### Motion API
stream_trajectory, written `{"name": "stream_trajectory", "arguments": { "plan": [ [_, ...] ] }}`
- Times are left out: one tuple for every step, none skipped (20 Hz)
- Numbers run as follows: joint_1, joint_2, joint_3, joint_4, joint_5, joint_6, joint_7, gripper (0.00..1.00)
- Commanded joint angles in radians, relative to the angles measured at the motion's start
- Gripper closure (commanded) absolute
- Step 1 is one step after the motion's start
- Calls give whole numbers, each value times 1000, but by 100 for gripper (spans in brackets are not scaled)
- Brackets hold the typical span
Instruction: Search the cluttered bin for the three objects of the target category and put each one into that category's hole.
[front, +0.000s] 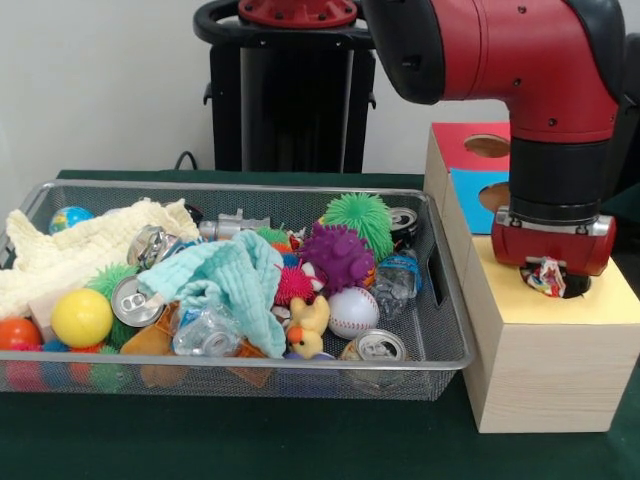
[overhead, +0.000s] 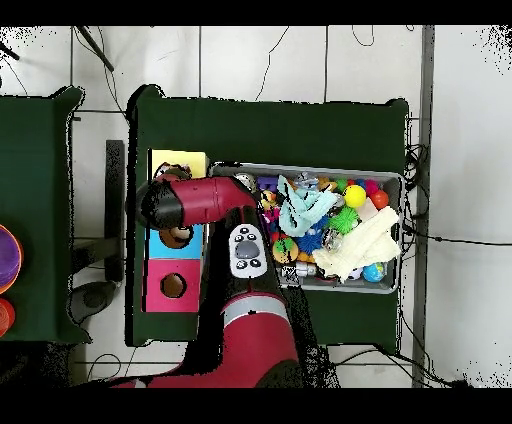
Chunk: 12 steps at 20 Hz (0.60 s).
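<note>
Confetti-patterned cloth (front: 546, 276) is hanging directly over the yellow-topped hole (front: 570, 288), and we are judging the pincer (front: 547, 268) clamped on it.

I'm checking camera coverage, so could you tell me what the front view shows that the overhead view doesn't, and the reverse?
Only the front view shows the confetti cloth at the yellow-topped hole, under the gripper, whose fingers are hidden. Only the overhead view shows the arm covering the yellow-topped hole. Both show the mesh bin with the cream-yellow knitted cloth and light blue cloth inside.
</note>
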Motion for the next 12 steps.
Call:
{"name": "stream_trajectory", "arguments": {
  "plan": [
    [-89, 111, 74, 116, -155, 64, -196, 0],
    [-90, 108, 77, 118, -158, 65, -190, 0],
    [-97, 112, 83, 117, -159, 68, -188, 0],
    [-99, 110, 85, 118, -162, 72, -185, 0],
    [-104, 106, 91, 125, -165, 73, -183, 0],
    [-106, 102, 94, 130, -167, 73, -182, 0],
    [-111, 96, 100, 138, -170, 76, -182, 0],
    [-112, 93, 101, 140, -171, 80, -182, 0],
    [-111, 90, 101, 142, -173, 84, -179, 0],
    [-111, 87, 101, 145, -174, 88, -177, 0],
    [-107, 79, 96, 148, -176, 87, -170, 0],
    [-103, 77, 91, 148, -181, 86, -163, 0]
  ]
}}
